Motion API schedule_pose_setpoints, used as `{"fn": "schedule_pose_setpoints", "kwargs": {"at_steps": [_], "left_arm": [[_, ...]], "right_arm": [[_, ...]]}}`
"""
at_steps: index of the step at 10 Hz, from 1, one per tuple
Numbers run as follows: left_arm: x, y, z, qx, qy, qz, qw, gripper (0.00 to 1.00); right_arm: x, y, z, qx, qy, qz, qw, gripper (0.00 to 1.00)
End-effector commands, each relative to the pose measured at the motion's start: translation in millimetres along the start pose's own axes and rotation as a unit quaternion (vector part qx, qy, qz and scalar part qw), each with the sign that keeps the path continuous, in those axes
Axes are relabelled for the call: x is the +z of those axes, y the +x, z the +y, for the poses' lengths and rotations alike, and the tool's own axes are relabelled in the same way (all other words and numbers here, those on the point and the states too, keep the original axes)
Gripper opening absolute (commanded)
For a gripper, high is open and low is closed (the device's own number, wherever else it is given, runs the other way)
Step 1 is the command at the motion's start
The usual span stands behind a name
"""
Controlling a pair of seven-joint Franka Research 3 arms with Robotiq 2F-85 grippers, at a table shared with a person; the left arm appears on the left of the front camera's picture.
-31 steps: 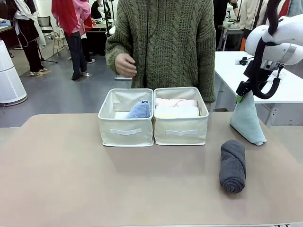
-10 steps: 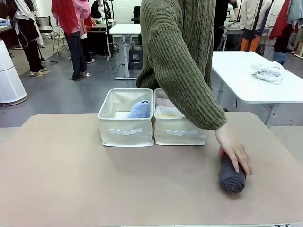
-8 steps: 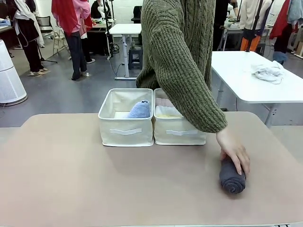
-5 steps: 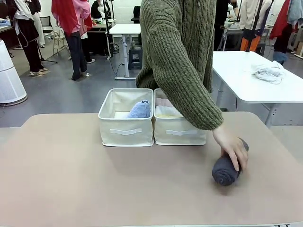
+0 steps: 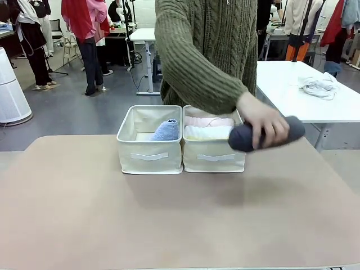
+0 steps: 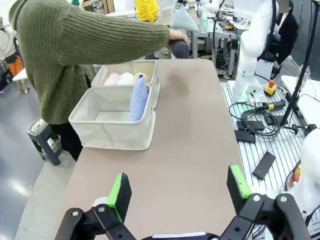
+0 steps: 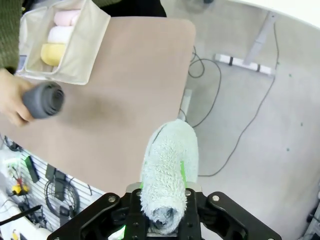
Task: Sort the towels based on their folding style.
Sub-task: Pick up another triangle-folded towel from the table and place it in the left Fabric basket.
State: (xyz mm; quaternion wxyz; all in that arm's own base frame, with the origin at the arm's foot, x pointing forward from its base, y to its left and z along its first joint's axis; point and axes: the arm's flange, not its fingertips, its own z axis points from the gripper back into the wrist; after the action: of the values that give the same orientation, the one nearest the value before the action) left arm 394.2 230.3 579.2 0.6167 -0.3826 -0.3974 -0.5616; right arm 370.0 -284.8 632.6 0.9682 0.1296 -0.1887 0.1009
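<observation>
Over table (image 5: 169,214), hand (image 5: 265,125) holds grey roll (image 5: 241,138), R gripper (image 7: 166,180) clamps teal cone (image 7: 170,145), L gripper (image 6: 179,184) splayed.

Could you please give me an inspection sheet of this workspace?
Surface: tan table bearing two cream boxes.
Job's things: lavender-blue cone in left box; pink roll, white roll, yellow roll in right box; person's hand holds dark grey roll aloft nearby.
Clutter: pale cloth heap on white side table.
Grippers: left gripper open, empty; right gripper shut on pale teal towel.
Cables: cables loose on floor.
Surroundings: people behind.
</observation>
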Motion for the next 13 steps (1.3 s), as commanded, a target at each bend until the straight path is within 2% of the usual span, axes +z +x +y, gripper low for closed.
{"fn": "schedule_pose_setpoints", "kwargs": {"at_steps": [1, 4, 9, 11, 13], "left_arm": [[0.7, 0.2, -2.3, 0.0, 0.002, -0.002, 1.0, 1.0], [0.7, 0.2, -2.3, 0.0, 0.002, -0.002, 1.0, 1.0], [0.7, 0.2, -2.3, 0.0, 0.002, -0.002, 1.0, 1.0], [0.7, 0.2, -2.3, 0.0, 0.002, -0.002, 1.0, 1.0], [0.7, 0.2, -2.3, 0.0, 0.002, -0.002, 1.0, 1.0]], "right_arm": [[-5.5, -0.1, 8.9, 0.017, 0.006, -0.002, 1.0, 0.05], [-25.3, 12.9, 45.8, 0.072, 0.011, 0.019, 0.997, 0.05], [-93.8, 58.1, 138.8, 0.182, 0.019, 0.107, 0.977, 0.05], [-112.0, 58.7, 172.4, 0.219, 0.026, 0.125, 0.967, 0.05], [-117.1, 57.7, 183.5, 0.212, 0.033, 0.118, 0.97, 0.05]]}}
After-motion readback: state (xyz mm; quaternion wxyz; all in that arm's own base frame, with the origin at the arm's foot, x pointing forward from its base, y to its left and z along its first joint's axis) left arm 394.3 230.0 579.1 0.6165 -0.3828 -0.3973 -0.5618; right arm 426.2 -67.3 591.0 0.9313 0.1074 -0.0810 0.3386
